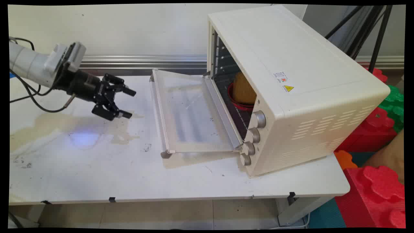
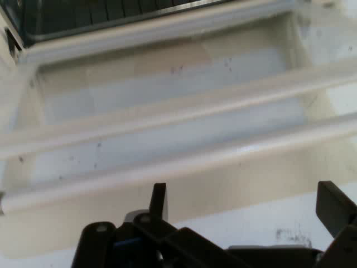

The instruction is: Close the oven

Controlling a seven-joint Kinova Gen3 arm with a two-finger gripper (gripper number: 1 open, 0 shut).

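A cream toaster oven (image 1: 291, 81) stands on the white table with its glass door (image 1: 190, 113) folded down flat toward the left. Inside on the rack sits a red bowl (image 1: 237, 103) holding a brown piece of bread (image 1: 243, 89). My gripper (image 1: 128, 103) hovers low over the table to the left of the door's handle edge, pointing at the oven, open with nothing between its fingers. In the hand view the open door (image 2: 167, 123) fills the picture beyond the fingertips (image 2: 159, 198), with the dark oven mouth (image 2: 111, 14) at the top.
Four knobs (image 1: 254, 136) run down the oven's front right. Red and green foam blocks (image 1: 375, 191) lie on the floor to the right of the table. A black tripod (image 1: 365, 29) stands behind the oven. Stains mark the table (image 1: 97, 168) under the gripper.
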